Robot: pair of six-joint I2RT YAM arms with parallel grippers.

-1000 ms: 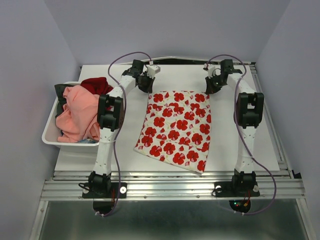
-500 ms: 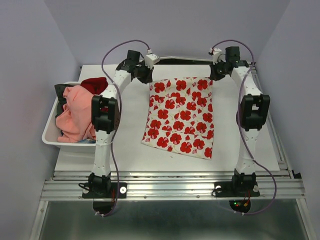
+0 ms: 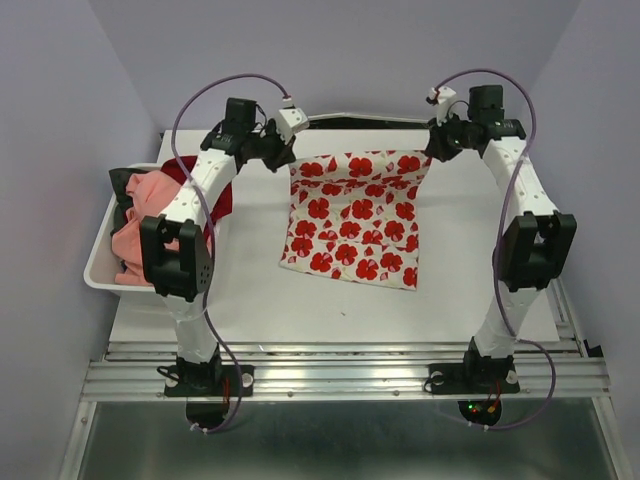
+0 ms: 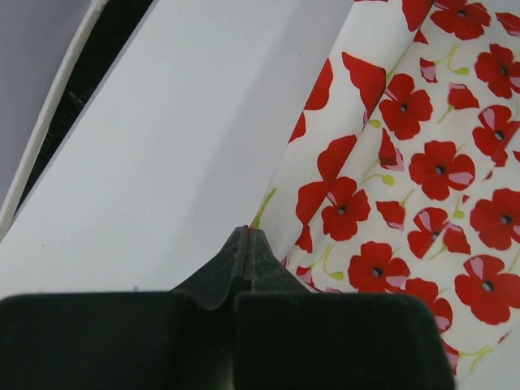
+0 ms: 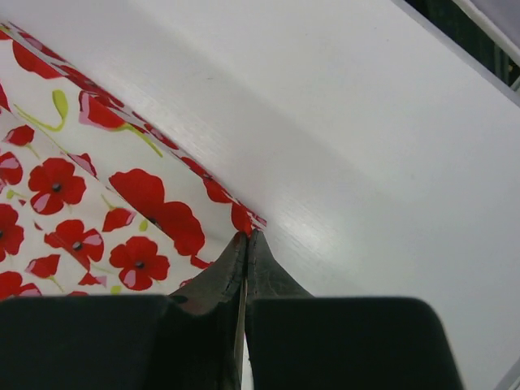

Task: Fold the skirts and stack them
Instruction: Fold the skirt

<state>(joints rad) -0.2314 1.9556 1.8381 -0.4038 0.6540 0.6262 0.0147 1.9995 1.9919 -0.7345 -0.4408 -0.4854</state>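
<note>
The white skirt with red flower print (image 3: 352, 220) is lifted by its two far corners, its near edge trailing on the white table (image 3: 250, 300). My left gripper (image 3: 287, 158) is shut on the far left corner, seen pinched at the fingertips in the left wrist view (image 4: 246, 233) with the cloth (image 4: 422, 154) hanging to the right. At the far right corner my right gripper (image 3: 432, 152) is shut on the skirt, pinching its hem (image 5: 248, 236) while the print (image 5: 97, 187) spreads to the left. A salmon-pink skirt (image 3: 138, 225) lies bunched in the bin at the left.
A white bin (image 3: 100, 275) at the table's left edge holds the pink cloth, a dark red garment (image 3: 215, 195) and something dark. The left arm's elbow (image 3: 178, 255) hangs over the bin. Grey walls close in on three sides; a metal rail (image 3: 350, 375) runs along the near edge.
Both grippers have risen and moved toward the far edge, pulling the flowered skirt away from the near side and lifting its far edge. Both elbows swung outward.
</note>
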